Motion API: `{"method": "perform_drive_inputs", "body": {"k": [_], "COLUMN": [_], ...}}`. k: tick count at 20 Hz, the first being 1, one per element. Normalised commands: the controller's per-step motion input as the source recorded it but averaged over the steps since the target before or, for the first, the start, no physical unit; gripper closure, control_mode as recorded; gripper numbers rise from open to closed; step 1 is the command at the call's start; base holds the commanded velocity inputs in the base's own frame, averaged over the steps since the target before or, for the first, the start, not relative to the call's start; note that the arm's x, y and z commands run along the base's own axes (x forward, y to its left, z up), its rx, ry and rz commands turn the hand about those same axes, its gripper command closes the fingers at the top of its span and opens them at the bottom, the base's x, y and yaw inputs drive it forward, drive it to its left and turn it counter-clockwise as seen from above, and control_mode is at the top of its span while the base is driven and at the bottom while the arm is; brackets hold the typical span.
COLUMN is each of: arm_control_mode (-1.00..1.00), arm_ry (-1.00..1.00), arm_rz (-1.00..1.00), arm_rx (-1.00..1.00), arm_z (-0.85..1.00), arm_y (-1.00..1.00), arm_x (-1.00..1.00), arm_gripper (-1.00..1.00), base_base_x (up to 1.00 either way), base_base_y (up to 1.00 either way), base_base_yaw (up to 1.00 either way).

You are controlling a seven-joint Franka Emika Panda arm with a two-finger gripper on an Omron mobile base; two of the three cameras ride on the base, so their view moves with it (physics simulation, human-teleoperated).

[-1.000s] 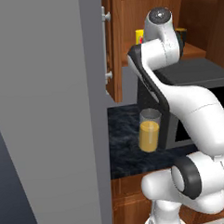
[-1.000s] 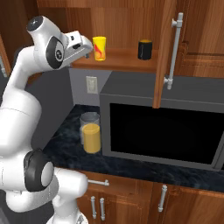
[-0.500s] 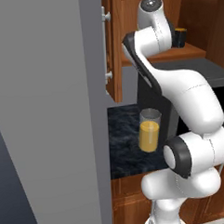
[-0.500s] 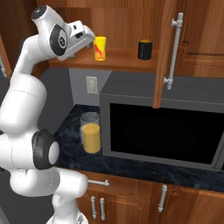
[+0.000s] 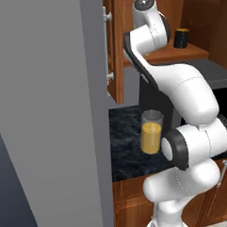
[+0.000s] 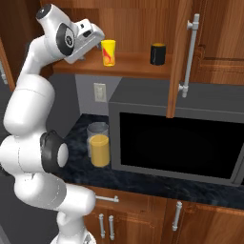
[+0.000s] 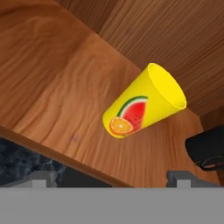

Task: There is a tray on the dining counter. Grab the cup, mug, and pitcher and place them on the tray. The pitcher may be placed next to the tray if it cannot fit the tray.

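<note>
The white arm is reaching high, and its gripper [image 6: 95, 34] is pointing into the open wall cabinet with the jaws standing wide apart and nothing between them. Straight ahead of it, just beyond the fingertips, the small bright yellow tapered cup [image 6: 108, 52] with a watermelon-and-orange picture on its side [image 7: 144, 103] is standing upright on the reddish-brown wooden shelf [image 6: 133, 69], mouth up, its long axis vertical. In the hand view the cup is sitting a touch above and between the two dark fingertips [image 7: 181, 177], so by my reading the move ahead is a short straight push forward before closing on its sides.

Further along the same shelf, well apart from the cup on the side away from the gripper, the squat black mug [image 6: 157, 54] is waiting; what is inside it I cannot tell from here. Down below, the tall clear glass pitcher [image 6: 99, 144] is standing on the black marbled worktop [image 6: 143, 178], just beside the dark microwave [image 6: 176, 138], orange liquid filling its lower half. The cup looks empty at the rim.
</note>
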Motion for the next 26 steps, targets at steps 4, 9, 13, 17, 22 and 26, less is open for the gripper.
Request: {"method": "perform_drive_inputs", "body": {"k": [4,9,13,17,22,26], "arm_control_mode": [-1.0,-1.0,-1.0,-1.0,-1.0,-1.0], "arm_ry": [-0.04,-0.04,-0.02,0.0,0.0,0.0], "arm_rz": [0.0,0.0,0.0,0.0,0.0,0.0], "arm_rx": [-0.1,-0.1,-0.1,-0.08,-0.08,-0.09], "arm_z": [0.06,0.05,0.05,0.01,0.02,0.04], "arm_y": [0.0,0.0,0.0,0.0,0.0,0.0], "arm_x": [0.18,0.18,0.2,0.28,0.29,0.24], "arm_gripper": [-1.0,-1.0,-1.0,-1.0,-1.0,-1.0], "base_base_x": [0.0,0.0,0.0,0.0,0.0,0.0], "base_base_y": [0.0,0.0,0.0,0.0,0.0,0.0], "base_base_yaw": [0.0,0.0,0.0,0.0,0.0,0.0]}}
